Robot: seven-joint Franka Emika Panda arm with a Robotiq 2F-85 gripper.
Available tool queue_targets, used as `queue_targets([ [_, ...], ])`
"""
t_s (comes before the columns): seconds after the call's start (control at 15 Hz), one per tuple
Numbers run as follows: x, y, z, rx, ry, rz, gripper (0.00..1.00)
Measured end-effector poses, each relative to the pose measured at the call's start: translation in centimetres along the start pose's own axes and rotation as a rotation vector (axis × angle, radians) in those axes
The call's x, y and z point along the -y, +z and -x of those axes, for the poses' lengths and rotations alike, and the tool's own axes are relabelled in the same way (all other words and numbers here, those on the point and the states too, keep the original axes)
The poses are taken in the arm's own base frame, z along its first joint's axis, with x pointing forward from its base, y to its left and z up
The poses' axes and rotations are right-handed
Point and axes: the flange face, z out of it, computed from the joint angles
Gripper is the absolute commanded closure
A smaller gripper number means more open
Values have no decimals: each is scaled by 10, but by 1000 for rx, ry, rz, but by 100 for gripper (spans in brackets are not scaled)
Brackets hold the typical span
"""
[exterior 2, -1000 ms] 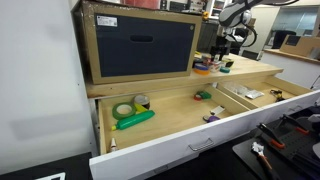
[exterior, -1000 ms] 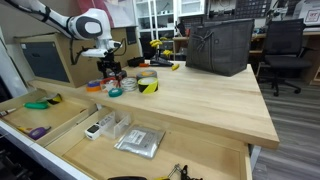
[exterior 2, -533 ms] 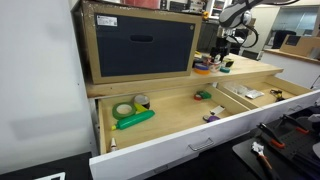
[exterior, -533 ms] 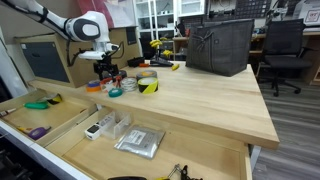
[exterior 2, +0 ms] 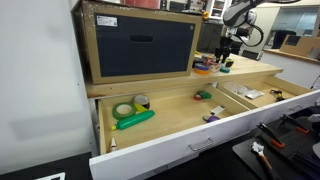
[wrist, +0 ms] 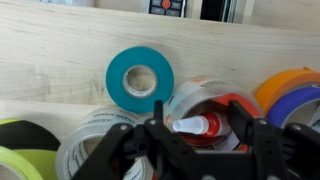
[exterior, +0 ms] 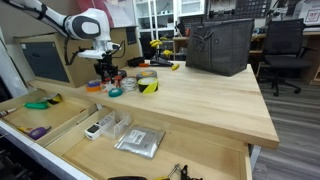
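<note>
Claw (wrist: pixel 198 136), jaws apart, straddles the red-tipped tube (wrist: pixel 194 124) lying between them

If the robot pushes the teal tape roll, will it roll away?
Probably not: the teal tape roll lies flat on the wooden table, so it should slide rather than roll. It looks like a stiff ring, likely to keep its shape. It seems small and thin, so probably light and easy to nudge.
</note>
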Motion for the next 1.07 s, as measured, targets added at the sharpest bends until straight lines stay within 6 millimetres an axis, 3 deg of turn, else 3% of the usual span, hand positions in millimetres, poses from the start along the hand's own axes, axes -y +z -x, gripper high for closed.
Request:
queue_targets([
  [0.2,-2,-2,3,-1,0,-1,86],
  [0.27,-1,-2,3,0,-1,-1,47],
  [0.4,0,-3,5,2,-2,-1,46],
  [0.8,2,-4,6,2,-25,0,3],
  [1.07,4,-6,6,-1,-31,2,0],
])
